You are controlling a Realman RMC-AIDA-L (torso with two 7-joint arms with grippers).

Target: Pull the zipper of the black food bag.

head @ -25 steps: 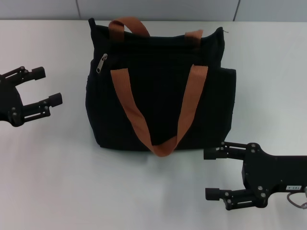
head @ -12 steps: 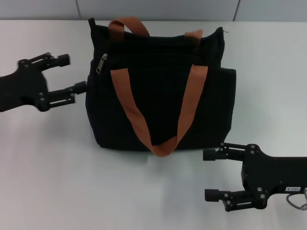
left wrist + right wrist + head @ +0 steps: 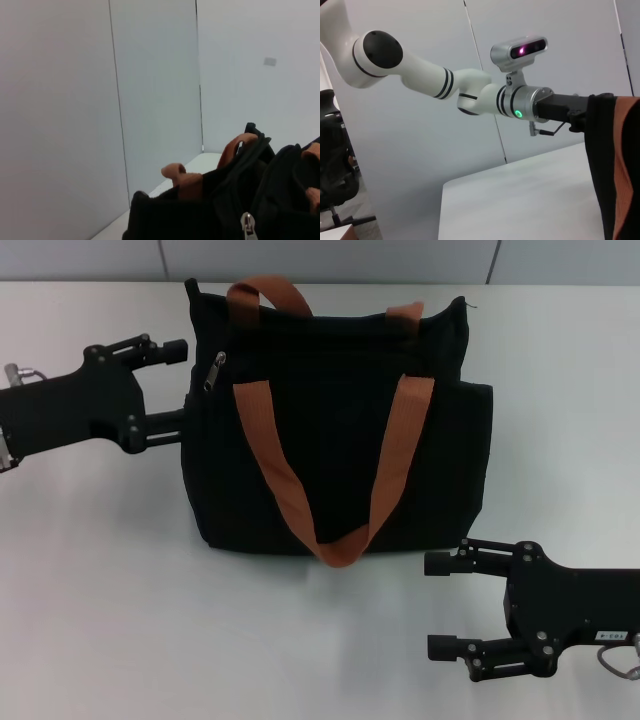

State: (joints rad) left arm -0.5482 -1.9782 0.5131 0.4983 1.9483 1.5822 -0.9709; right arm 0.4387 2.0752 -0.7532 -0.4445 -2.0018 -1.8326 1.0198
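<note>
The black food bag (image 3: 330, 440) lies on the white table (image 3: 100, 600), its rust-orange handles (image 3: 262, 445) draped over its front. The silver zipper pull (image 3: 212, 371) hangs near the bag's upper left corner. My left gripper (image 3: 180, 385) is open at the bag's left edge, just left of the pull, with its lower finger against the bag's side. The left wrist view shows the bag (image 3: 200, 212) and the pull (image 3: 247, 223) close up. My right gripper (image 3: 432, 605) is open and empty, low in front of the bag's right corner.
A grey wall (image 3: 330, 258) runs behind the table's back edge. The right wrist view shows my white left arm (image 3: 470, 90) reaching to the bag's edge (image 3: 600, 165). Bare table lies in front of the bag and on both sides of it.
My left gripper has moved right from the table's left side up to the bag's left edge beside the zipper pull. The right arm and the bag have not moved.
</note>
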